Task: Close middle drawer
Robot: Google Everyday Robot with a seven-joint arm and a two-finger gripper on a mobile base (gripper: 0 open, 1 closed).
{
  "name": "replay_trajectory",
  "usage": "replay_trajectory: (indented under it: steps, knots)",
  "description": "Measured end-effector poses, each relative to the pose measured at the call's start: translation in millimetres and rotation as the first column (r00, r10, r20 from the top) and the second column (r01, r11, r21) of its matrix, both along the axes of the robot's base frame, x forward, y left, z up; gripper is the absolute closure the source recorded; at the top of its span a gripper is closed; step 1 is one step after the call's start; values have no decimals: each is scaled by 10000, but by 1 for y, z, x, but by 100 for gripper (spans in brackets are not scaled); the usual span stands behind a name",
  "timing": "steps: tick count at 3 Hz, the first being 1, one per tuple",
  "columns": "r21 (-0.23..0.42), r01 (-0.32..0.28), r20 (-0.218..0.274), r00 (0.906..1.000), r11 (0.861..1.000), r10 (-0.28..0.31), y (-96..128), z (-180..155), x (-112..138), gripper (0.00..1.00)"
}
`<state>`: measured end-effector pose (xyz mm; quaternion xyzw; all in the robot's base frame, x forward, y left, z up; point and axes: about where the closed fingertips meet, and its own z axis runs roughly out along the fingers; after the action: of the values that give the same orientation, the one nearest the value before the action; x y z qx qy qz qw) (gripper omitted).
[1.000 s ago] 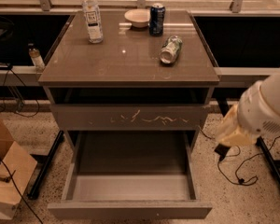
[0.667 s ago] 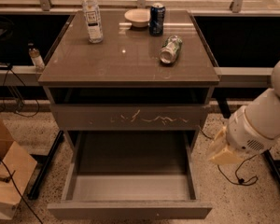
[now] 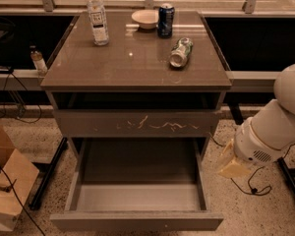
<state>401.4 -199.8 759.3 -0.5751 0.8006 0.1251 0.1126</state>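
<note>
The middle drawer (image 3: 137, 220) stands pulled far out of the grey-brown cabinet, its plain front at the bottom of the camera view and its smooth grey inside (image 3: 137, 181) bare. Above it is the shut drawer front with pale scratch marks (image 3: 137, 123). My arm (image 3: 275, 127) comes in from the right. My gripper (image 3: 232, 167) hangs low at the drawer's right side, a little off its side wall, and does not touch it.
On the cabinet top (image 3: 132, 65) stand a water bottle (image 3: 98, 17), a white bowl (image 3: 145, 18), a blue can (image 3: 165, 20) and a can lying on its side (image 3: 180, 52). Cardboard boxes (image 3: 7, 186) sit at the left, and cables (image 3: 250, 188) lie on the floor at the right.
My arm and gripper have dropped lower and moved left, closer to the open drawer's right side. The drawer has not moved.
</note>
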Motion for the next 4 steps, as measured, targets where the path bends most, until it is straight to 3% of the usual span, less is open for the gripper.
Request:
replay_trajectory:
  steps: [1, 2, 4]
  knots:
    - [142, 360, -853, 9958, 9993, -347, 8, -49, -4, 100]
    - [454, 766, -1667, 9837, 9960, -680, 17, -117, -13, 100]
    - [952, 2115, -2805, 9433, 9727, -1777, 30, -235, -35, 100]
